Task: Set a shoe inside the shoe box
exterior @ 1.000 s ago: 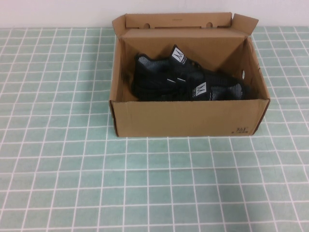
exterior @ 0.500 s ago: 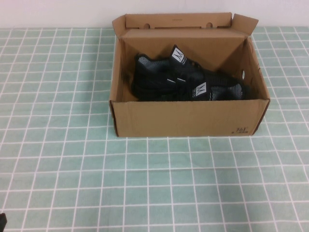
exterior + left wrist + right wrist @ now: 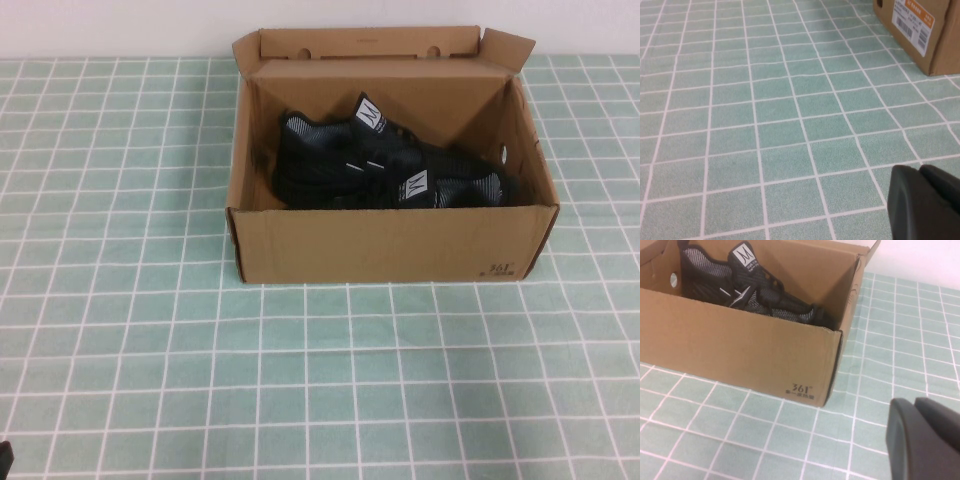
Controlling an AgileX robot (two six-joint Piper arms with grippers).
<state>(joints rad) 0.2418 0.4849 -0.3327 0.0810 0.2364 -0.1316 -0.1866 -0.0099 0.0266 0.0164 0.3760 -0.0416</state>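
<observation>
Both black mesh sneakers [image 3: 385, 160] lie unmoved inside your brown corrugated cardboard shoe box [image 3: 390, 245], far-centre, while left gripper [image 3: 925, 202] and right gripper [image 3: 925, 437], clenched empty, remain withdrawn near; placement looks complete.

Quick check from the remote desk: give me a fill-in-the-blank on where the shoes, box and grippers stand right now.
1. Both black sneakers lie inside the ____ shoe box.
2. The shoe box's lid stands ____.
3. The left gripper hangs over the green checked ____, beside the box, holding nothing.
4. The right gripper is shut and holds ____, near the box's "361" corner.

Missing words: cardboard; open; tablecloth; nothing
</observation>
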